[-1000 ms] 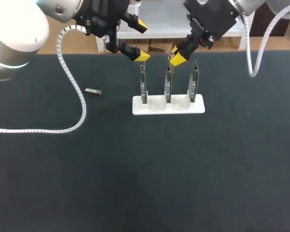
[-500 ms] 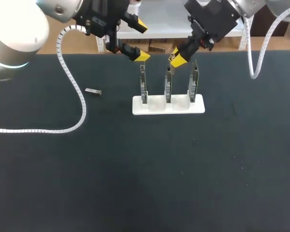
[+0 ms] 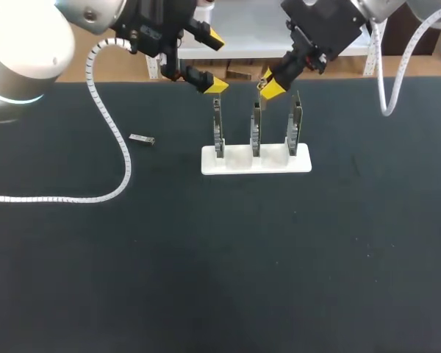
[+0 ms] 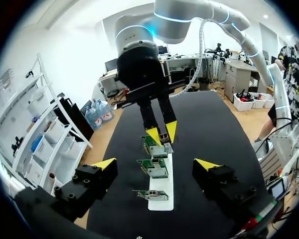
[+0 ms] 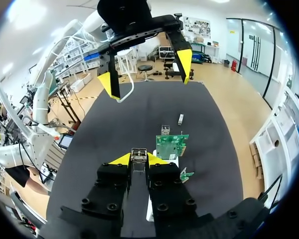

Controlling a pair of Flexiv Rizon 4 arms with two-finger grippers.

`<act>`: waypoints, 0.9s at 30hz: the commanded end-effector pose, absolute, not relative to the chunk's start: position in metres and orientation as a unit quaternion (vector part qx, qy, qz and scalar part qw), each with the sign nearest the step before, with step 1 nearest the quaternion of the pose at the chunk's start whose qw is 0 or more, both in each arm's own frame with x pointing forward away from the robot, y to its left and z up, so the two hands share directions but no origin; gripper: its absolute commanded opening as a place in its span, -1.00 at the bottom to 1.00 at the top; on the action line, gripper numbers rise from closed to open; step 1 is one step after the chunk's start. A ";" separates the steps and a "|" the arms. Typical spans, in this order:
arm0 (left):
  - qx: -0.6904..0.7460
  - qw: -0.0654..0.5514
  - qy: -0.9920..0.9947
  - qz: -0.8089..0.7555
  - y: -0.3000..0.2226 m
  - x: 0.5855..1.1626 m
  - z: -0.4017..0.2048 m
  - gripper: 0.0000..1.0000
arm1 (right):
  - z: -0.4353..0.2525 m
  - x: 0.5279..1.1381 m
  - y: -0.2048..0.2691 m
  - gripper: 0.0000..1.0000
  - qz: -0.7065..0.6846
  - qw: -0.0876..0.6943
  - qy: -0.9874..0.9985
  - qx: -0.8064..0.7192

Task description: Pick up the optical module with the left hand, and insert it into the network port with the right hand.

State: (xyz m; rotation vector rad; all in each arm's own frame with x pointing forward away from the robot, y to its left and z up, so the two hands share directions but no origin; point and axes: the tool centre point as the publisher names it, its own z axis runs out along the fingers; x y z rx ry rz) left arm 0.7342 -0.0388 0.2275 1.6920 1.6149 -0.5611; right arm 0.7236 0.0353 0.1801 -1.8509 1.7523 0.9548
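Module (image 5: 138,154) clamped in my right gripper (image 3: 270,85), upper centre, just above the middle card (image 3: 256,132); left gripper (image 3: 214,62) hangs open, upper left. I'd square it to the network port (image 5: 165,130), then ease down slowly.

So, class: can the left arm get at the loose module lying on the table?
Probably yes: the left gripper is open and empty, and the loose module lies alone in the open, well clear of the card stand.

2 silver-grey arms (image 3: 22,44), black wrist blocks (image 3: 327,29), yellow-tipped fingers (image 3: 214,86), white coiled cables (image 3: 127,163).
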 end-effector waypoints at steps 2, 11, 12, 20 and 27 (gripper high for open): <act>0.657 0.356 0.628 -0.217 -0.040 0.736 0.229 1.00 | 0.178 0.725 0.036 -1.00 0.347 0.208 0.628 -0.665; 0.657 0.356 0.628 -0.217 -0.040 0.736 0.229 1.00 | 0.176 0.725 0.035 -1.00 0.349 0.209 0.627 -0.664; 0.657 0.356 0.628 -0.217 -0.040 0.736 0.229 1.00 | 0.176 0.725 0.035 -1.00 0.349 0.209 0.628 -0.664; 0.657 0.356 0.628 -0.217 -0.040 0.736 0.229 1.00 | 0.173 0.725 0.035 -1.00 0.351 0.206 0.628 -0.664; 0.657 0.356 0.628 -0.217 -0.040 0.736 0.229 1.00 | 0.172 0.726 0.037 -1.00 0.353 0.205 0.624 -0.666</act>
